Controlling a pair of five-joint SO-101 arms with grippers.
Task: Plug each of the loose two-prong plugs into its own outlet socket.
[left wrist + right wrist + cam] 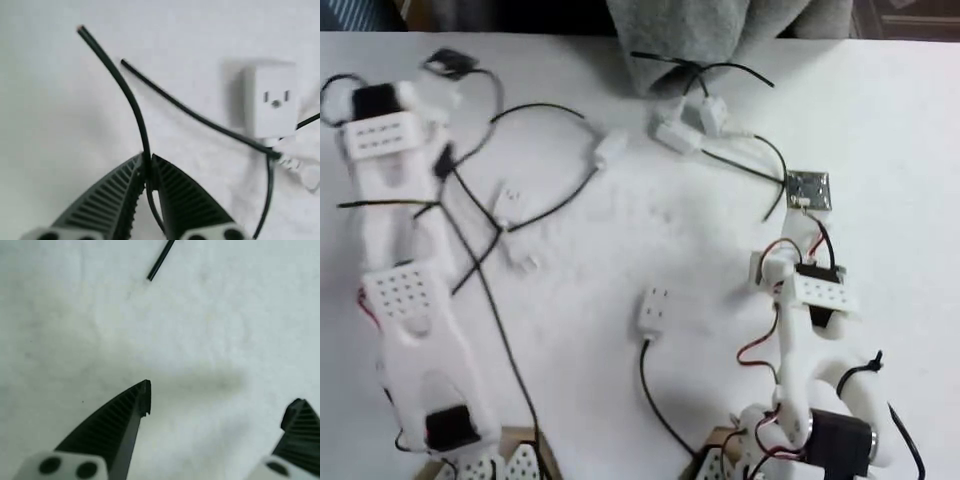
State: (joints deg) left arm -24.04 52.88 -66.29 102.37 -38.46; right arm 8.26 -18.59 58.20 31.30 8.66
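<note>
Where a white outlet socket (272,100) stands on the counter (50,125), its 2 slots face the left wrist camera. Near it, the left end effector (148,159) is clamped on a black cord (133,105) whose free end points away. A second outlet socket (655,308) lies mid-counter, long axis near-to-far, probably face up. The right end effector (221,395) hangs over the counter, fingers apart.

White table (580,300) from above. Left arm (410,300) lies across a tangled black cord (495,305), an outlet (508,203) beside it. A second outlet (655,308) sits mid-table, near the right arm (810,330). Plugs (675,135) lie beside grey cloth (710,40).
</note>
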